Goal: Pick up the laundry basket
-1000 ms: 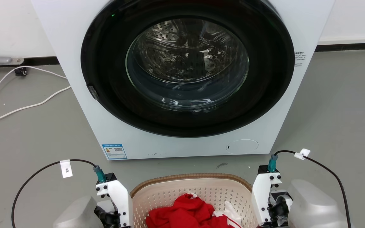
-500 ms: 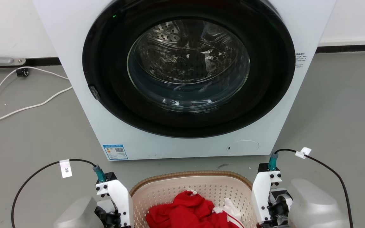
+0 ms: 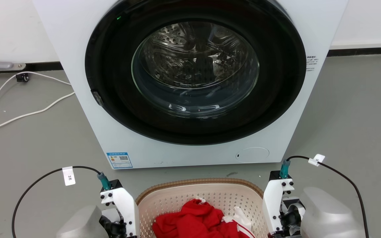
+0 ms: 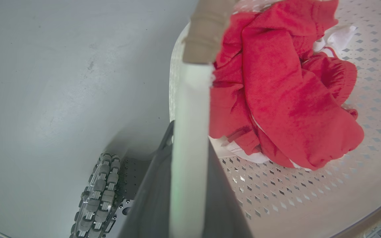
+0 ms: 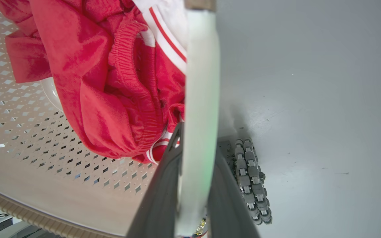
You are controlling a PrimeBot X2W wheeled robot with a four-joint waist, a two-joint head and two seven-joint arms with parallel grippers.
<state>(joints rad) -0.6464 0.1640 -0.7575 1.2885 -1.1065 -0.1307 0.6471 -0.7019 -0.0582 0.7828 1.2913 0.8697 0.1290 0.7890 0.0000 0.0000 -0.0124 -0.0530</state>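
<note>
Left wrist view: laundry basket handle gripped between jaws; right likewise.

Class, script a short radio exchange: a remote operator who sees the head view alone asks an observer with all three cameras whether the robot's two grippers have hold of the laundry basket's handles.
Operator: From the head view I cannot judge the grip. Is the left gripper on the laundry basket?
Observer: Yes. In the left wrist view its two dark fingers sit one on each side of the white left handle.
Operator: And the right gripper?
Observer: The right wrist view shows it closed the same way on the white right handle.
</note>
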